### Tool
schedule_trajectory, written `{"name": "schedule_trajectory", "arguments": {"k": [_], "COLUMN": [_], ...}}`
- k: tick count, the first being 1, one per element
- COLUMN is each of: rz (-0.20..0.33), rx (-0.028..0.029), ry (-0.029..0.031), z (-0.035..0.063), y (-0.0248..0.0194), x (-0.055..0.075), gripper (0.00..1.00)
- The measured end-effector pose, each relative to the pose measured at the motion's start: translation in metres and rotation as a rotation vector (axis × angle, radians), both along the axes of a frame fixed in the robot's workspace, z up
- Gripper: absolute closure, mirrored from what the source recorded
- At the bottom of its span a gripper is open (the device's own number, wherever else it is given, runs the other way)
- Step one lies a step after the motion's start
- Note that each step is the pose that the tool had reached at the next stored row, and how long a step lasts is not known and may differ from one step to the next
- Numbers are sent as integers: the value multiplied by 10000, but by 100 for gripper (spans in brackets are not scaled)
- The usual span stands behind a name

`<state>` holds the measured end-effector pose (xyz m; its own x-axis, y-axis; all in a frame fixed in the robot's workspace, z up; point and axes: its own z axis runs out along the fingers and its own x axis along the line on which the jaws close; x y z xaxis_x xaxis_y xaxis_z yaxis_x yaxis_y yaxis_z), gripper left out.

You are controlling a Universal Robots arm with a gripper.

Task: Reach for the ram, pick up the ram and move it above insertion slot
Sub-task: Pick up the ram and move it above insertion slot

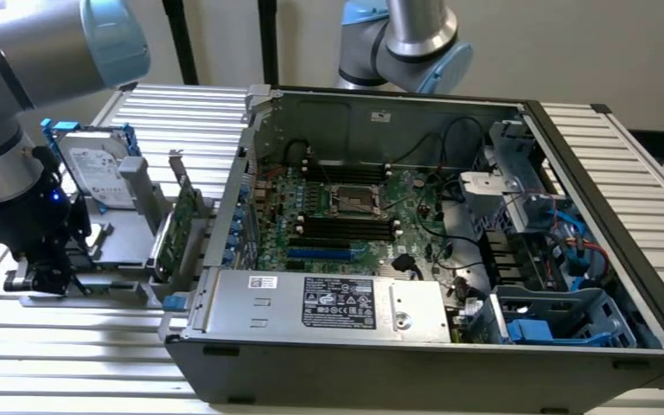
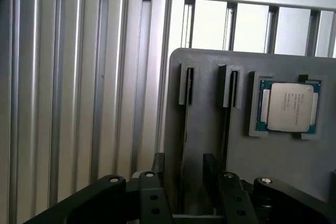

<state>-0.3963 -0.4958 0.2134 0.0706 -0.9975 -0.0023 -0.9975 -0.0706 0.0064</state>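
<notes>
The ram (image 2: 184, 129) stands on edge in a slot of the grey holder plate (image 2: 205, 114) and shows as a thin dark strip. My gripper (image 2: 185, 165) is down over it, open. One black finger (image 2: 159, 165) sits on each side of the strip, with a gap to the other finger. In the exterior view the gripper (image 1: 46, 275) hangs low over the grey holder (image 1: 118, 233), at the exterior view's left and outside the computer case. The black memory slots (image 1: 344, 226) lie on the green motherboard inside the open case.
A processor chip (image 2: 287, 107) rests in a pocket of the holder beside a second slot (image 2: 231, 85). A hard drive (image 1: 96, 169) and a taller green expansion card (image 1: 182, 216) stand between the gripper and the case wall (image 1: 231, 199). The power supply (image 1: 321, 303) fills the left part of the case front.
</notes>
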Motion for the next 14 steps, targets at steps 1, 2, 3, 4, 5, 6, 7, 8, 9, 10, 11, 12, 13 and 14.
{"name": "schedule_trajectory", "arguments": {"k": [1, 2, 3, 4, 5, 6, 7, 8, 9, 10, 11, 12, 13, 14], "rz": [1, 3, 4, 7, 8, 9, 10, 10, 9, 10, 10, 9, 9, 8], "rx": [0, 0, -1, 0, 0, 0, 0, 2, 4, 7, 8, 9, 10, 10], "ry": [1, 0, 1, 1, 0, 0, 2, 4, 7, 14, 27, 41, 58, 74], "z": [-18, -37, -53, -68, -79, -85, -87, -90, -94, -99, -104, -110, -116, -122], "y": [0, 0, 0, 0, 0, 0, 0, 0, 0, 0, 0, 0, 0, 0], "x": [0, 1, 1, 1, 2, 3, 6, 9, 12, 16, 21, 25, 27, 28], "gripper": [58, 58, 58, 58, 58, 58, 58, 58, 58, 58, 58, 58, 58, 58]}}
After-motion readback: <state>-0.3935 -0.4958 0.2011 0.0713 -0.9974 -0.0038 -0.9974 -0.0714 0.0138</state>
